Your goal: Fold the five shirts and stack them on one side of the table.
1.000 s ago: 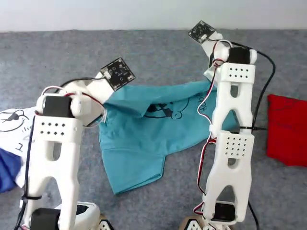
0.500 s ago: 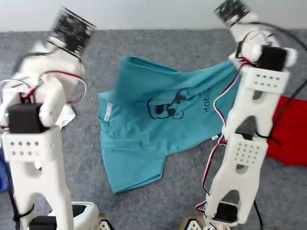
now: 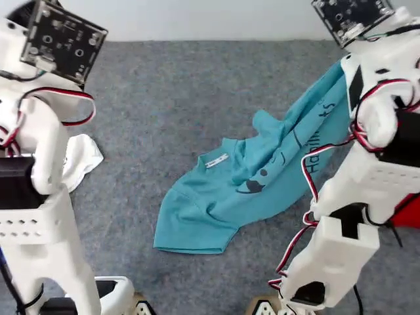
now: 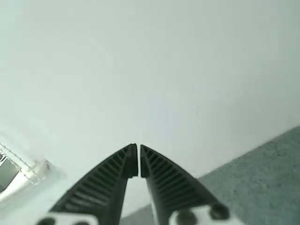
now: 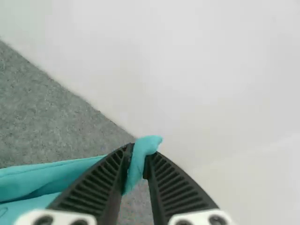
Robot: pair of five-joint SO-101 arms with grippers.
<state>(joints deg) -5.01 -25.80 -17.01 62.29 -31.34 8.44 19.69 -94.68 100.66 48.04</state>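
Right gripper (image 5: 136, 161) is clamped tight on a fold of the teal shirt (image 5: 141, 144), with cloth poking out past the tips! Left gripper (image 4: 138, 161) is pressed together with nothing between the teeth. The high view picks up the rest of the teal shirt: lifted at two o'clock, trailing crumpled down to seven o'clock, collar label up, dark print creased. A white shirt (image 3: 80, 159) lies at nine o'clock and a red shirt (image 3: 412, 213) at four, both on the grey table (image 3: 197, 85). A pale wall (image 3: 197, 20) stands behind at twelve.
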